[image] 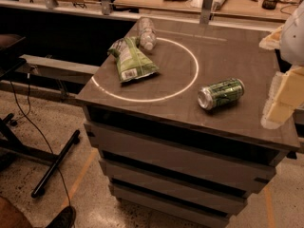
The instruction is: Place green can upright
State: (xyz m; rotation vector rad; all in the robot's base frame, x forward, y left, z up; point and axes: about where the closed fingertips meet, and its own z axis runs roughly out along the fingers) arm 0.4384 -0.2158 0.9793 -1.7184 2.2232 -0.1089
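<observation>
Far left on the floor: black chair base [53,167] and a thin cable [29,115]. The counter [228,125] has drawer-like tiers below it. A white ring [196,75] is marked on the top. A green-and-white bag [132,61] lies flat on the left part of the ring, mostly inside it. A clear bottle [147,32] lies on its side just behind the bag, at the ring's back edge. The green can [221,93] lies on its side, not upright, on the counter just right of the ring and outside it. Its silver top points front-left. It sits well apart from the bag and bottle. The hand [281,77] is at the far right edge, pale and cut off by the frame, above the counter's right side. It is near the can and not touching it. It is fully open. No object seen in it.
</observation>
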